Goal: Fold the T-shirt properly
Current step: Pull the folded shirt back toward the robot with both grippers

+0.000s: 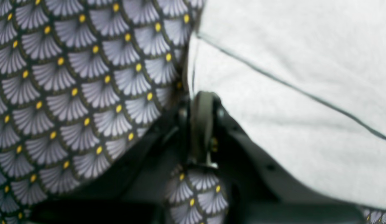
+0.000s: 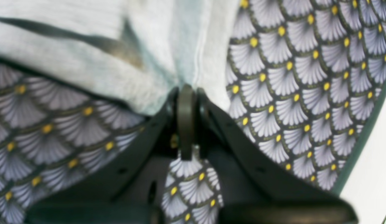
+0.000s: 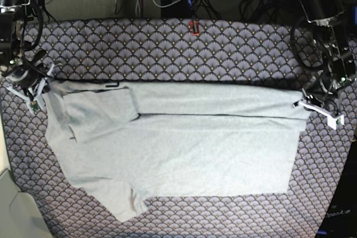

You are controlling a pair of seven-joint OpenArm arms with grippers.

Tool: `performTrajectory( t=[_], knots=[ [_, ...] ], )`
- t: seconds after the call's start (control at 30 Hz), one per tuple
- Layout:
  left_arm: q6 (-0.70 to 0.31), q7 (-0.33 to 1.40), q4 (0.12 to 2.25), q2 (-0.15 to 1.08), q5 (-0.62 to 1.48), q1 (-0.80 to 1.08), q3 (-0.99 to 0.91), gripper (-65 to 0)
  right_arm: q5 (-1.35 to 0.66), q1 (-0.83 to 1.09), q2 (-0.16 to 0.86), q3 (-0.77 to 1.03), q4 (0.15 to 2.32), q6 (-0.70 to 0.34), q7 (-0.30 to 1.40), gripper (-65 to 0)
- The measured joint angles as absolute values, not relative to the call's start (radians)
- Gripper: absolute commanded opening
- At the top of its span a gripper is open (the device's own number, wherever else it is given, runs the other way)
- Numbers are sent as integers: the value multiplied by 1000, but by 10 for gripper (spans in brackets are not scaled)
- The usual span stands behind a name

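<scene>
T-shirt: one. Light heather-grey soft knit, plain side up, no lettering showing. Lies across the middle of the tablecloth with its far edge held up by both grippers, long axis left to right in the base view. Its far long edge is turned over toward the near side, giving a straight doubled band along the top. One sleeve is folded in flat on that view's left; a second sleeve sticks out at the lower left corner. Seam lines show as thin dark stitching in the wrist views.

Tablecloth: one. Purple-grey fan scallops, dark outlines, a yellow dot at each fan's base.

Grippers: two, black, with narrow dark fingers.
- Left gripper: pinched on the T-shirt's edge at the base view's right end.
- Right gripper: pinched on bunched T-shirt cloth at the opposite end; the fabric there appears gathered, though the picture is blurred.
</scene>
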State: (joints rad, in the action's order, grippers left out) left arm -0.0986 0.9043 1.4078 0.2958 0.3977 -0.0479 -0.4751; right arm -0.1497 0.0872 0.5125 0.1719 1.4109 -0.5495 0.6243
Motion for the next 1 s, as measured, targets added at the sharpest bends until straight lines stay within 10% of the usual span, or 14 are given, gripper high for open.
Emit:
performTrajectory(
  t=[1.0],
  knots=[
    [-102,953,1670,318,408,270,-539,-647,-152,406,490,333,1598,-666,627,-650]
  ],
)
